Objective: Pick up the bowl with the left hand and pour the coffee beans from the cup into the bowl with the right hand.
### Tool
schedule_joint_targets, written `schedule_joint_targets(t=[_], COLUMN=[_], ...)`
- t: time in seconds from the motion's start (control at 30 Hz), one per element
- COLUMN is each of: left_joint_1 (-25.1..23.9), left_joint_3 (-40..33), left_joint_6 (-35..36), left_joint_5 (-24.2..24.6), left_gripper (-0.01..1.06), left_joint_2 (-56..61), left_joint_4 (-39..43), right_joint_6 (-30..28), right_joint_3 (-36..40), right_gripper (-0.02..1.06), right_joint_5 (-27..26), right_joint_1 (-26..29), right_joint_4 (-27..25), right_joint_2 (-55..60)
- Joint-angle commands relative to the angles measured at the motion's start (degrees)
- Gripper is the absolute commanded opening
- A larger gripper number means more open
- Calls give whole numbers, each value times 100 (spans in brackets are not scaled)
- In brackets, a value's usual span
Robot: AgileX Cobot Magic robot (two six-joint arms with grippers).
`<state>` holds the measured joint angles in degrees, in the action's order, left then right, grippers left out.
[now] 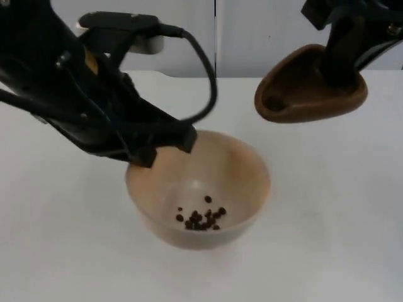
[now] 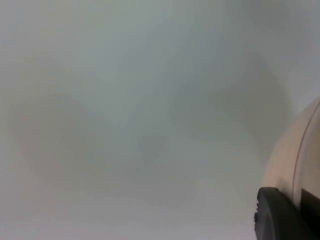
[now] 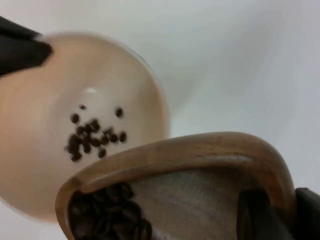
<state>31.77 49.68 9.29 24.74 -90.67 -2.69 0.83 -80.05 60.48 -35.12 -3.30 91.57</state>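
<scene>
Left hand [image 1: 165,146] grips the bowl [image 1: 208,182] rim, lifted off the bench [image 1: 327,207]; some beans [image 1: 201,218] inside. Right hand [image 1: 340,60] holds the cup [image 1: 296,94], tilted, beyond the bowl's far right rim, more beans inside.

Tilted brown wooden cup [image 3: 200,170] holding dark coffee beans [image 3: 107,212], beige round bowl [image 3: 45,165] beyond, white bench [image 3: 240,65] beneath

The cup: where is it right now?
In the top view the cup is held tilted by the right gripper, up and to the right of the bowl, which the left gripper holds by its rim.
</scene>
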Motion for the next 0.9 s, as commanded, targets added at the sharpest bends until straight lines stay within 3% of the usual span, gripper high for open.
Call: schedule_joint_targets(t=[0.0,0.17,0.37,0.53,0.87], left_joint_1=[-290,-701,-863,-985,-1184], left_joint_3=[-28,-37,-98,-626,-719], left_joint_6=[280,359,359,509,509], left_joint_5=[-98,-248,-450,-1192,-1332], left_gripper=[0,0,0,0,0], left_joint_2=[94,94,94,94,59], left_joint_4=[21,-60,-122,-125,-112], right_joint_6=[-5,-183,-402,-402,-285], right_joint_3=[-43,-20,284,1028,1980], right_gripper=[0,0,0,0,0], right_joint_5=[-67,-202,-517,-1181,-2323], right_joint_1=[206,658,1087,1478,1793], right_joint_4=[-43,-348,-779,-755,-732], right_joint_2=[-57,-57,-57,-57,-36])
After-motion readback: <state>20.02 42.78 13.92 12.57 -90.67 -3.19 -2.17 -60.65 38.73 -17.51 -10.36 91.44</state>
